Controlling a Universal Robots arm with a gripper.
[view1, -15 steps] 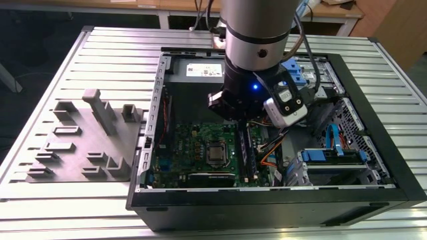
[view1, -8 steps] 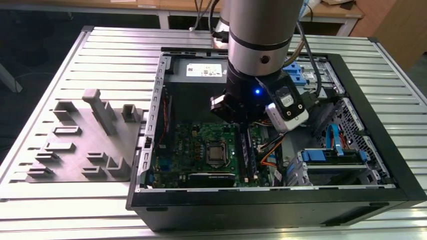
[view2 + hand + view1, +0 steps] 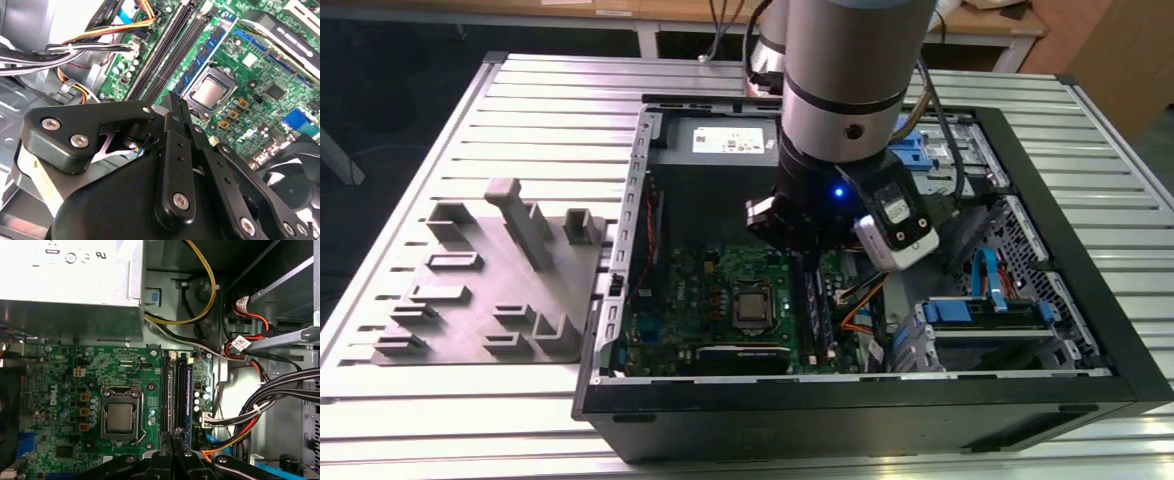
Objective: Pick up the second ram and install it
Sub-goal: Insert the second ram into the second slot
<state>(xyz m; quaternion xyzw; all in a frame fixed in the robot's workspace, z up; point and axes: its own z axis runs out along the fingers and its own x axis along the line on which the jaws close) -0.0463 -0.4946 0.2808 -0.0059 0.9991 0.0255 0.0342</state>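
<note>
Gripper (image 3: 176, 434) is shut tight above what looks like the second ram (image 3: 176, 400), standing edge-up in the motherboard (image 3: 75, 365) slot right beneath its tips; pickup looking done, full seating unclear.

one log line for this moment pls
gripper low over memory slots | fingers shut | second ram held: cannot tell | inside open pc case

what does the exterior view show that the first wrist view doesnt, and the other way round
Exterior view: the grey tray with upright posts on the slatted table, beside the computer case, and the arm reaching into it. First wrist view: a looping yellow cable and red and black cables. Both: the green motherboard, its processor socket and the memory slots.
</note>
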